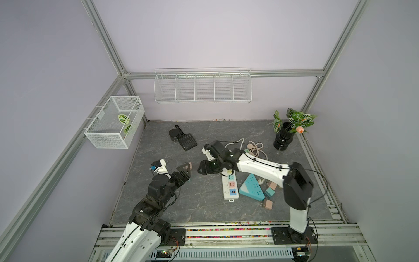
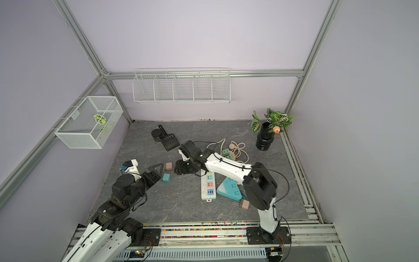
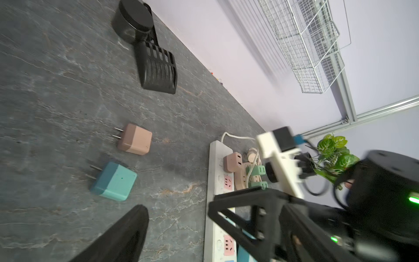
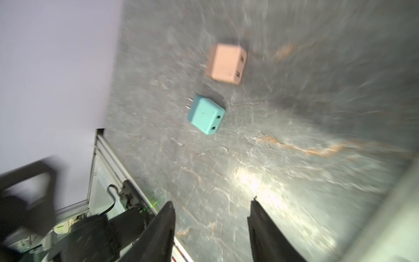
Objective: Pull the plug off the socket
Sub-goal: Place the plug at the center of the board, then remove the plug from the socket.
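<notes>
Trouble is, the pink plug (image 3: 233, 162) sits at the cord end of the white strip (image 3: 218, 183) on the tabletop (image 1: 158, 204) while the right tool (image 4: 212, 202) and left tool (image 2: 159, 172) both hang spread and empty, so an unbraced pull probably drags the strip along.

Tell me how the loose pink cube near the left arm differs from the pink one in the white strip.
The loose pink plug lies on its side on the table, while the plugged pink plug stands in the white power strip. The loose one's two prongs are bare; the plugged one's are hidden. Both are small pink cubes.
</notes>
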